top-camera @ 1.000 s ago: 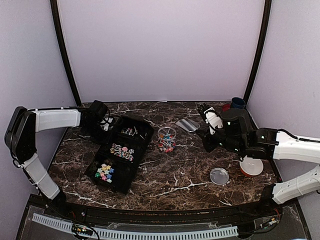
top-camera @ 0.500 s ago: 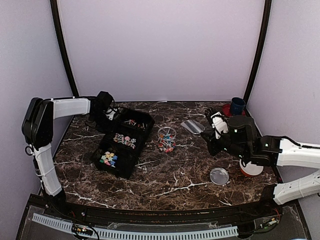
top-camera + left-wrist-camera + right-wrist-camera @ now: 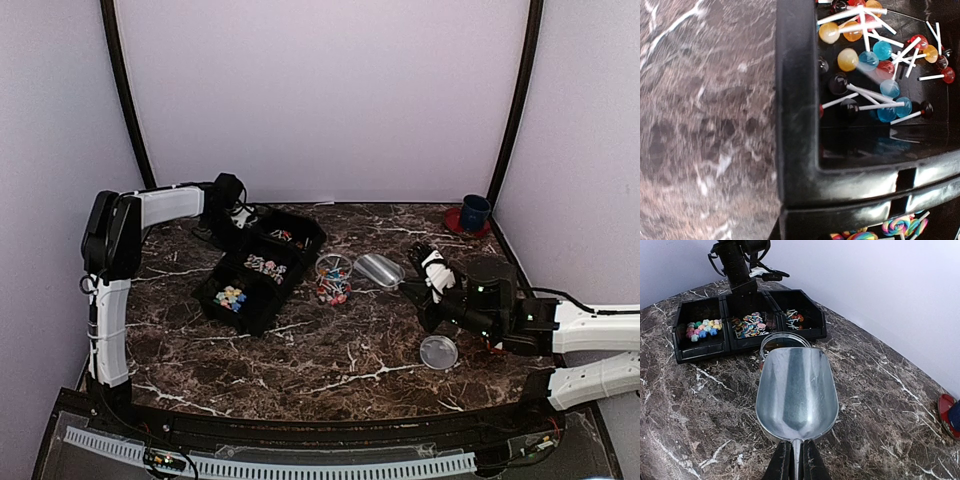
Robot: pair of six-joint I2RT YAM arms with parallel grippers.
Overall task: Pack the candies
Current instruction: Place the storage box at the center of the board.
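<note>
The candies (image 3: 751,324) lay sorted in the black tray's (image 3: 700,347) three compartments, upper left of the right wrist view, with some in the clear jar (image 3: 333,278) beside it. My right end effector (image 3: 795,462) was clenched on the empty scoop (image 3: 796,390) near the jar. Scooping seemed next, with the jar in the way. My left end effector (image 3: 232,198) was at the tray's far rim, and I could not tell its grip.

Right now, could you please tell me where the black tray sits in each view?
Top external: tray left of centre, angled.
Left wrist: tray fills the right side, close up.
Right wrist: tray upper left, beyond the scoop.
Shared landmark: the lollipops in its end compartment.
</note>
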